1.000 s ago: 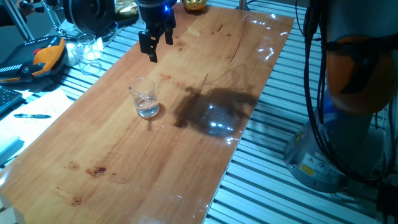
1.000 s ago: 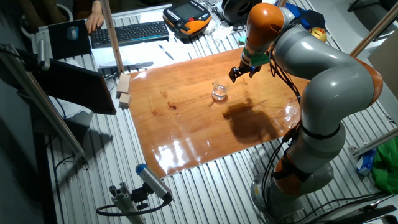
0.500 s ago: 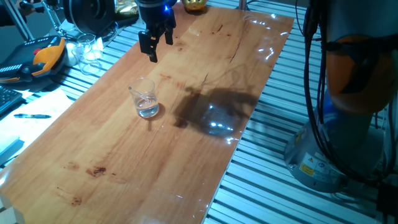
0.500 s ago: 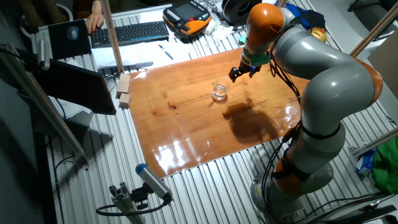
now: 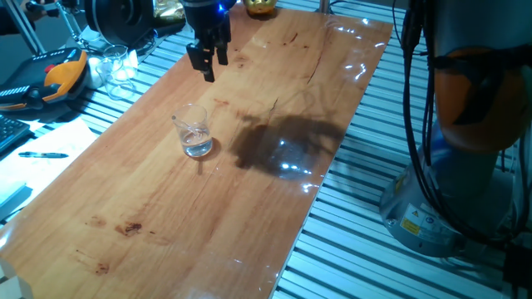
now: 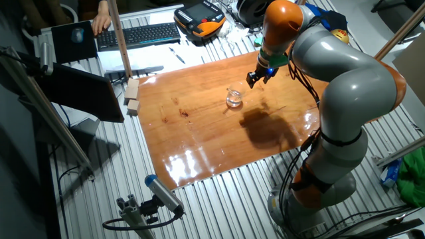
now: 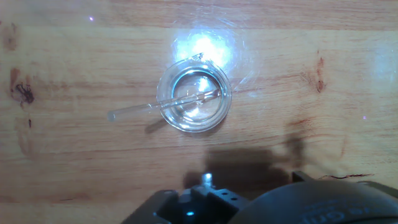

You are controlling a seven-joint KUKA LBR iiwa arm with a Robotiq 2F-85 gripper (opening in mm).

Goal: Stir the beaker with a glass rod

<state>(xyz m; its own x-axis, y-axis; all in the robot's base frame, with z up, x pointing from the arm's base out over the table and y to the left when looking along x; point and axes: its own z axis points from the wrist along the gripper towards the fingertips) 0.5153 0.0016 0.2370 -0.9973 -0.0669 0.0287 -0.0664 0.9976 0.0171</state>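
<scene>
While hovering above the beaker (image 5: pixel 194 133), end effector (image 5: pixel 206 63) seems mostly open, empty.

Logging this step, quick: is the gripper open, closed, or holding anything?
Gripper: empty, up above the table; mostly open. Rod rests in the beaker.

robotics lab, slatted aluminium bench (image 6: pixel 219 199), teach pendant (image 6: pixel 199 16), keyboard (image 6: pixel 136 34), camera stands (image 6: pixel 60 133)

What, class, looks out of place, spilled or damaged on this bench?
Nothing stands out. The beaker stands upright on the wooden board, no spill shows around it, and the glass rod leans inside it, one end over the rim. The gripper hangs above, apart from both.
</scene>
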